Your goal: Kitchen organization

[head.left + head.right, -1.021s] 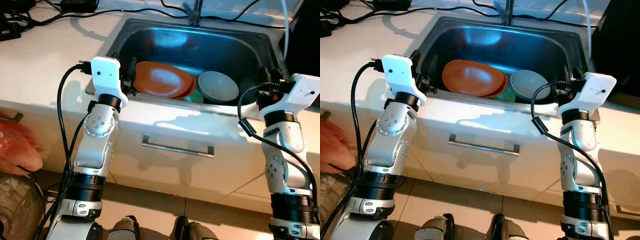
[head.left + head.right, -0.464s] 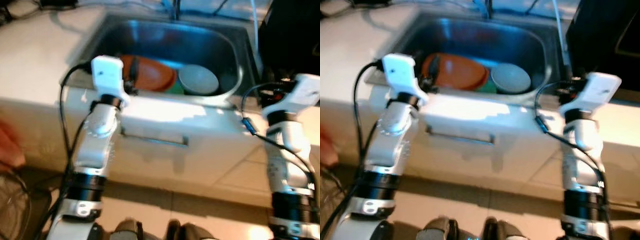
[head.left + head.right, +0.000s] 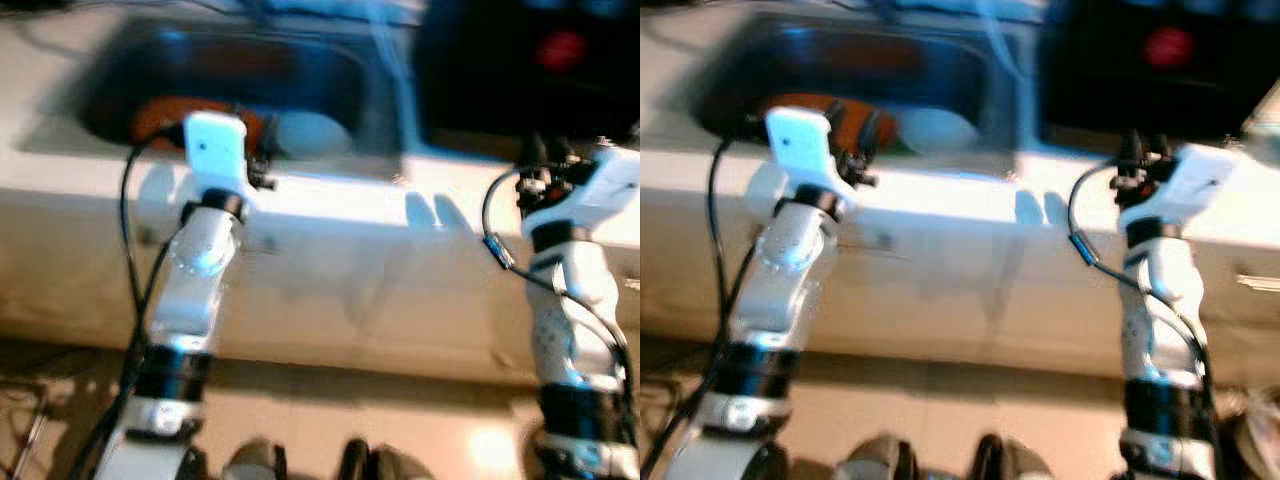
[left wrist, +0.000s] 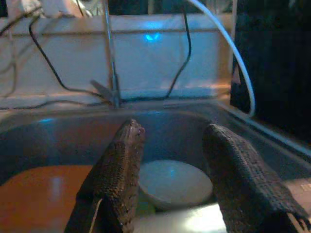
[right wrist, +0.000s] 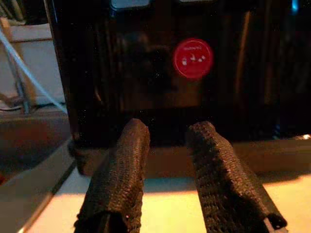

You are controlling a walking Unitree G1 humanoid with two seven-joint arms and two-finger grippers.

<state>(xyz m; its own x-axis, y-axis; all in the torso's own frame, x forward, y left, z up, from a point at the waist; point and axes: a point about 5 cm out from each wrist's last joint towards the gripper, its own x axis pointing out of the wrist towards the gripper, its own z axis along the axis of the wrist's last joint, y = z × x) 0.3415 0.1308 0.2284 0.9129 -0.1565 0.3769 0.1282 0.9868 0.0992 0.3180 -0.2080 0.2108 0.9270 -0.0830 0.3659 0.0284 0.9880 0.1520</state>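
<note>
Pale countertop (image 3: 330,200) blurred across the head views. Nearest, left gripper (image 4: 172,160) at the sink's front rim, fingers spread, empty. Right gripper (image 5: 167,160) over the counter, fingers parted, facing a black appliance (image 5: 160,68) at 12 o'clock. Farther, inside the steel sink (image 4: 58,136): orange plate (image 4: 39,194) at 9 o'clock, pale bowl (image 4: 172,182) beside it.
</note>
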